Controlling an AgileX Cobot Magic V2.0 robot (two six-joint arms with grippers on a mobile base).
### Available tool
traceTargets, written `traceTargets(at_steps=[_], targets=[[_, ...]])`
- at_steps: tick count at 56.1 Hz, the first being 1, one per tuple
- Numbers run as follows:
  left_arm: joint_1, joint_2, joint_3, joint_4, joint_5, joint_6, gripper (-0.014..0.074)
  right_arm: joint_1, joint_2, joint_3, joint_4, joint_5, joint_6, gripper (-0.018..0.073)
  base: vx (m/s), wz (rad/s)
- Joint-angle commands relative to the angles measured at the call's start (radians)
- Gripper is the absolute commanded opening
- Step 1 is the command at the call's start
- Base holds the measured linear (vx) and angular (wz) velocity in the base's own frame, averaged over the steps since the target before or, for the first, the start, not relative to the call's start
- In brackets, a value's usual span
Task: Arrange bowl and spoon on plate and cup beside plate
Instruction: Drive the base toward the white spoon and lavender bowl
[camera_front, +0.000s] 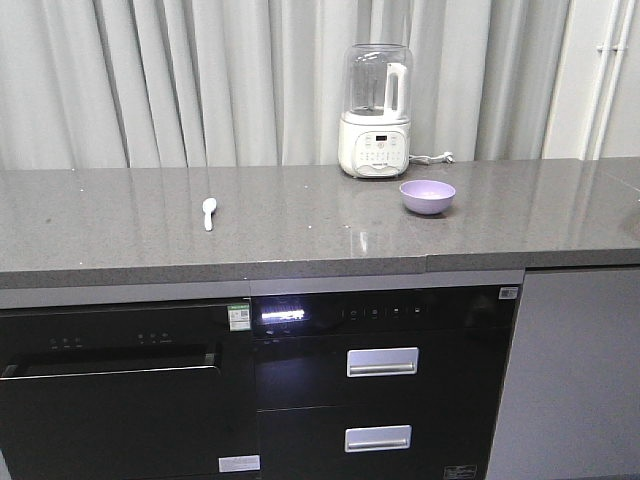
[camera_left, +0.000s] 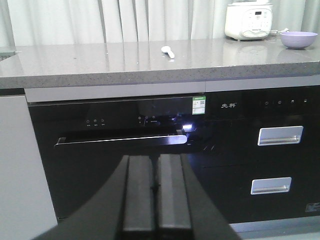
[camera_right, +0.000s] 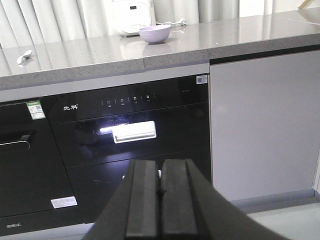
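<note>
Hanging low before the black cabinets (camera_left: 120, 165), left gripper (camera_left: 156, 162) and right gripper (camera_right: 161, 165) both had jaws pressed together, holding nothing. On the counter (camera_front: 100, 230) the spoon (camera_front: 208, 212) lay left, with the bowl (camera_front: 427, 196) well apart to the right, near the blender (camera_front: 375, 110). No plate or cup was in view. Judged: no step had begun; the next move called for raising an arm to counter height, parting the jaws and finding the plate.

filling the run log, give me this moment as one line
left fingers: shut, empty | right fingers: shut, empty | spoon, bowl: apart on counter | plate, cup: unseen
</note>
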Motion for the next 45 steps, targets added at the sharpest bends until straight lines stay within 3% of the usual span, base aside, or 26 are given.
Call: traceTargets(at_steps=[1, 45], targets=[[0.001, -0.015, -0.026, -0.01, -0.088, -0.002, -0.0006, -0.006, -0.005, 0.003, -0.012, -0.08, 0.0, -0.0008, 0.0, 0.0], [0.001, -0.015, -0.026, -0.01, -0.088, -0.002, -0.0006, -0.006, -0.005, 0.003, -0.012, -0.076, 0.0, -0.0008, 0.0, 0.0]])
